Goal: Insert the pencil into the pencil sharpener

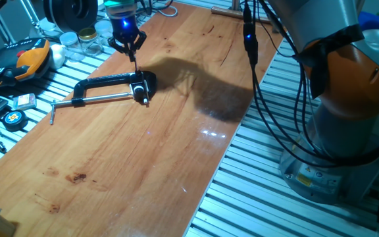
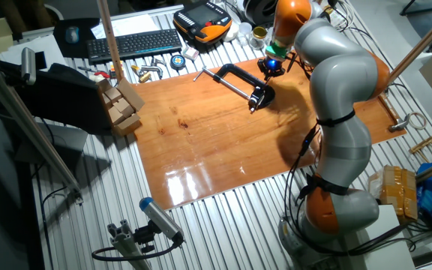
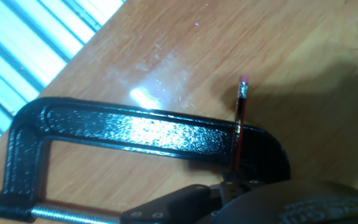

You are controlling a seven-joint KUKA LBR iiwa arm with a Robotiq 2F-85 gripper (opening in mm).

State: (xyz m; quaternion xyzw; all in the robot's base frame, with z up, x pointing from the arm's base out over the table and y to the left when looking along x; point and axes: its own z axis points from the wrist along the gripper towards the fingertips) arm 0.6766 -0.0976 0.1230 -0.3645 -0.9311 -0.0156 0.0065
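My gripper (image 1: 127, 43) hangs over the far end of the black C-clamp (image 1: 107, 83) and is shut on nothing above the pencil (image 1: 135, 58), a thin red stick at the clamp. In the hand view the pencil (image 3: 239, 127) runs out from under my gripper (image 3: 234, 179) across the clamp frame (image 3: 135, 132), pink eraser end farthest from the hand. The pencil sharpener (image 1: 140, 88), a small black block with a pale spot, sits in the clamp's mouth just below my gripper. The other fixed view shows the gripper (image 2: 270, 66) above the sharpener (image 2: 260, 97). The pencil is in the sharpener.
The clamp's silver screw rod (image 1: 91, 100) lies along the wooden board (image 1: 150, 164), pointing left. Jars, a tape measure (image 1: 12, 118) and an orange-black pendant (image 1: 18, 62) crowd the slatted table left of the board. Black cables (image 1: 255, 72) hang at the right.
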